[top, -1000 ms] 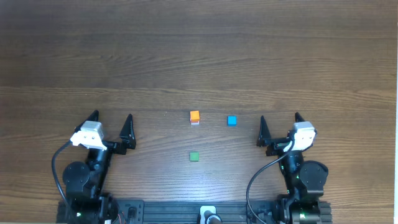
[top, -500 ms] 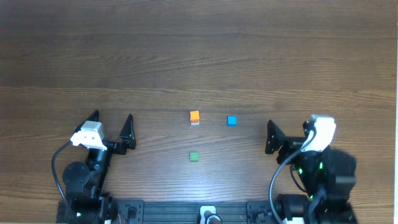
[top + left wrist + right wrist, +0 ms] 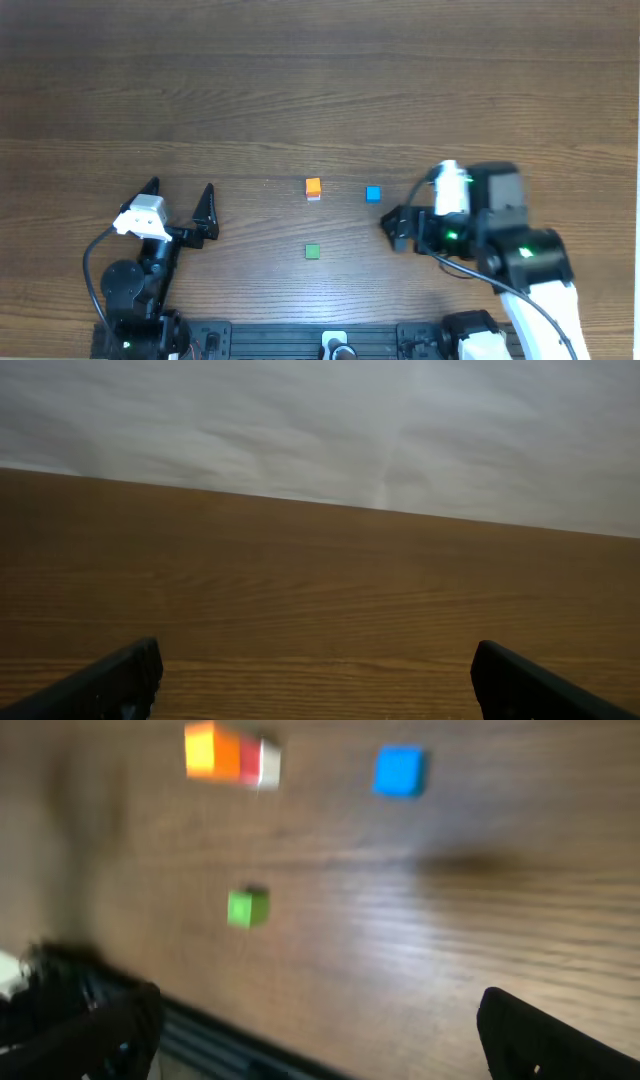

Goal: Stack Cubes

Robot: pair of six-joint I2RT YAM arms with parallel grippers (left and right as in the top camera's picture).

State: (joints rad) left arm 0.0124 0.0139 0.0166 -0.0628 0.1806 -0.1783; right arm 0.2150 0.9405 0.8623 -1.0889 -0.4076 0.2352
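- My right gripper [image 3: 398, 228] was spread wide with nothing between its fingers. In its wrist view [image 3: 320, 995] the two dark fingers sat far apart over bare wood.
- In the top view it hung just beside the blue cube [image 3: 373, 193], not touching it, with the arm bent in toward the middle.
- The blue cube [image 3: 400, 770] lay flat on the table by itself, apart from the other cubes.
- The green cube [image 3: 312, 252] sat alone on the wood nearer the arm bases, well apart from the blue one. The wrist camera showed it [image 3: 247, 907] as a blurred square.
- The orange cube [image 3: 313, 186] lay level with the blue one and farther from my right gripper. From above, a pale sliver showed at its near edge.
- In the right wrist view, red and white showed against its side [image 3: 200, 750]. I could not tell whether those were separate cubes under it.
- My left gripper [image 3: 180, 186] was open too, holding nothing, off at the table's left and well apart from all the cubes. Its own view [image 3: 315, 650] showed bare wood between the fingertips.
- The table [image 3: 320, 80] was dark wood grain.
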